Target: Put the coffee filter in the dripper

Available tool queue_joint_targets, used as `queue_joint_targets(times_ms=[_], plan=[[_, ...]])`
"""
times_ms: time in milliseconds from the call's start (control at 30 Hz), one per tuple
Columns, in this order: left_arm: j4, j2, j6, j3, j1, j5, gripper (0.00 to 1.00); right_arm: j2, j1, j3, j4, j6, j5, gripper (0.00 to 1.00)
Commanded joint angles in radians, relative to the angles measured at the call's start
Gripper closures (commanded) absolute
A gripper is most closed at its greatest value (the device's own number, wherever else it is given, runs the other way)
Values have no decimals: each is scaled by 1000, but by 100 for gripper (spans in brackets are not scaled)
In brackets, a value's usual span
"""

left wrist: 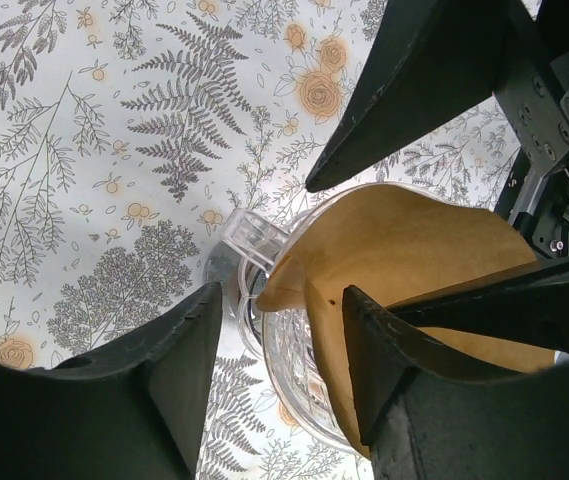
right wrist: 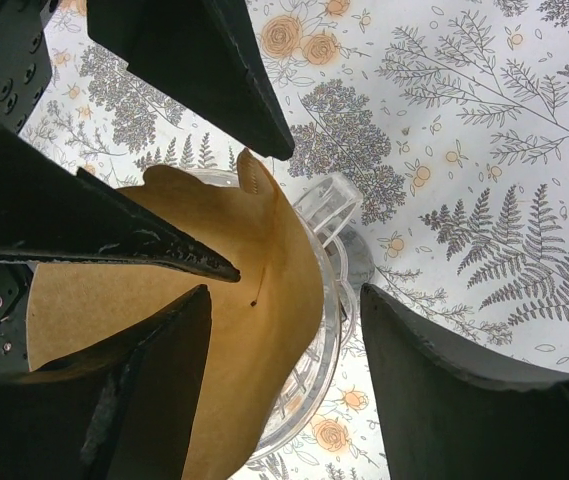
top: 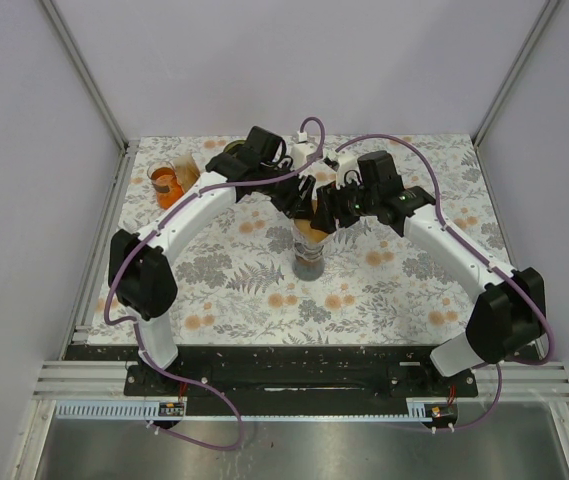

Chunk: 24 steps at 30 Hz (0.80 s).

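Bases of both arms sit at the near worktop (top: 234, 290) edge, and the arms reach inward to meet over the middle.

Left pincer (left wrist: 279, 300) is released. Its jaws stand apart, with the dripper (left wrist: 284, 345) wall and the filter (left wrist: 414, 250) edge in the gap and nothing clamped. One finger is outside the dripper and the other is over the paper.

Right pincer (right wrist: 286, 295) is also released, jaws wide. One finger is inside the filter (right wrist: 254, 240) cone. The other is outside, clear of the dripper (right wrist: 326, 300) rim.

In the top view, the left pincer (top: 299, 195) and right pincer (top: 334, 205) are both right over the dripper (top: 309, 250), close together.

The dripper is upright at mid worktop on the floral cloth. It is see-through, with ribbed walls and a small side handle. The brown paper filter (top: 312, 229) is inside it as an open cone and looks empty. Its upper edge stands above the rim, higher on one side, with one flap poking up by the handle.

The dripper's lower part looks dark from above. I cannot tell whether that is a separate vessel or what is in it.

At the far left, near the back edge, is a small clear glass (top: 167, 185) with orange in it, well apart from the dripper. A dark item (top: 226, 160) behind the left arm is mostly hidden and I cannot tell what it is.
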Motion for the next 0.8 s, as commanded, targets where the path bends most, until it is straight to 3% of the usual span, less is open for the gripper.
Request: queue_joint_targets(times_ms=[0, 133, 567, 767], plan=[[-7, -73, 17, 14, 6, 12, 43, -12, 8, 45, 15, -7, -11, 29], [-27, -89, 18, 30, 9, 13, 34, -32, 8, 65, -11, -13, 4, 25], [-43, -113, 7, 63, 35, 56, 20, -63, 8, 138, -82, -55, 47, 18], [-80, -127, -13, 115, 81, 73, 14, -98, 9, 227, -145, -75, 113, 19]])
